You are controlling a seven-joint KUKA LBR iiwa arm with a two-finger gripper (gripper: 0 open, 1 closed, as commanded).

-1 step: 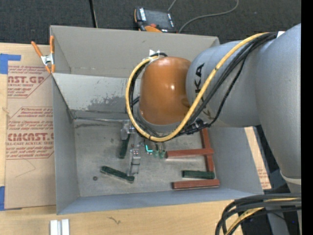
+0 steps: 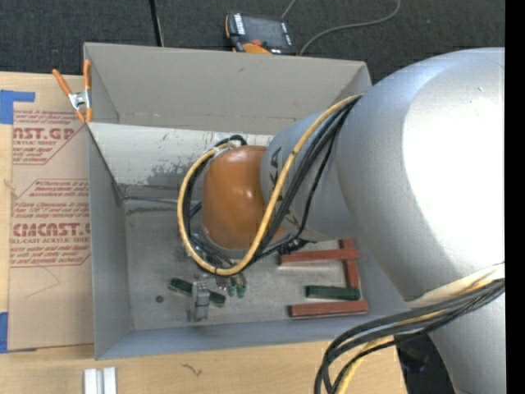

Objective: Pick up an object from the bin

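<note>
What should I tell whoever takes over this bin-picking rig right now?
Gripper: down at the floor of the bin, toward the view's lower left; whether it holds anything cannot be told.
Things: small dark green pieces lie close around it; red-brown strips and a dark green bar lie to the right.
Done: nothing lifted out yet.
Left: grasp one piece and lift it clear.

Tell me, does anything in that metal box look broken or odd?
Nothing looks spilled or broken. Only the sloped back wall of the grey metal bin stands out, marked with dark scuffs and scratches.
</note>
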